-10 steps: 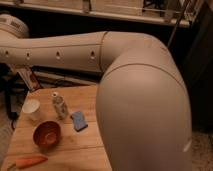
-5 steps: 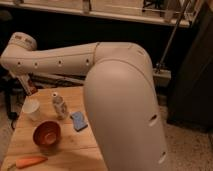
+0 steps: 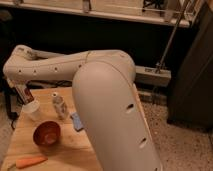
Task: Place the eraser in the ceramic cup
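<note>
The eraser (image 3: 25, 94) is being held tilted just above the rim of the white cup (image 3: 31, 109), near the far left corner of the wooden table (image 3: 60, 152). It is being gripped at its upper end by the gripper (image 3: 19, 87), which is clamped on it. A slim white bottle (image 3: 59, 105), a blue sponge (image 3: 76, 121), a red bowl (image 3: 46, 133) and a carrot (image 3: 29, 162) are being supported by the same table.

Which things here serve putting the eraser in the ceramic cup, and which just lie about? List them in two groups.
For the job:
- eraser, held in the tool over the table's left side
- ceramic cup, just below the eraser

Lying about, on the wooden table:
- white patterned bottle
- blue sponge block
- orange-red bowl
- carrot
</note>
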`<state>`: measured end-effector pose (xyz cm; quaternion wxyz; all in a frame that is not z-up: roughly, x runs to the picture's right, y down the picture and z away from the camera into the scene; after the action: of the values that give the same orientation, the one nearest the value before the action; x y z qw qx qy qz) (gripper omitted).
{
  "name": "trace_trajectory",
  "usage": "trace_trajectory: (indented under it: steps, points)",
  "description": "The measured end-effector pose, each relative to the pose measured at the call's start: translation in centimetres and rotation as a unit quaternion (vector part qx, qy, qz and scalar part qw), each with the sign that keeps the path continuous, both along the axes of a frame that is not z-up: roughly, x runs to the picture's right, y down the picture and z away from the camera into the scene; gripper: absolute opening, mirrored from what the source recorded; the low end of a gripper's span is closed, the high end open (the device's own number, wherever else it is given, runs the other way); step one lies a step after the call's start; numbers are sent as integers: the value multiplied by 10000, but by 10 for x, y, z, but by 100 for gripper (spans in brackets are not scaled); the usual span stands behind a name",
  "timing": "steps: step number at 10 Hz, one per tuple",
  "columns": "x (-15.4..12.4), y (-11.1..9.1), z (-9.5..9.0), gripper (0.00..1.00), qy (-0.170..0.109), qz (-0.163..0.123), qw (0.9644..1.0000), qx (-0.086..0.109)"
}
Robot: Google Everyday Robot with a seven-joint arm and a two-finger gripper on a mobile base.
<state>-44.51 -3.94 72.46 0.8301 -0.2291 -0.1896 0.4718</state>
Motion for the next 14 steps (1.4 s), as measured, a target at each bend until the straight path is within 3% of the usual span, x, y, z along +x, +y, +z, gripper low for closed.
trace_trajectory:
  steps: [2, 6, 8, 11, 14]
  points:
    - [-9, 13, 14, 0, -55, -74, 9999, -95]
    - [0, 19, 48, 0, -31, -115, 9998, -145]
    - [1, 25, 56, 2, -111, -203, 9995, -218]
    - [-12, 42, 53, 32, -394, -374, 9977, -403]
    - [-14, 43, 54, 63, -498, -415, 9971, -392]
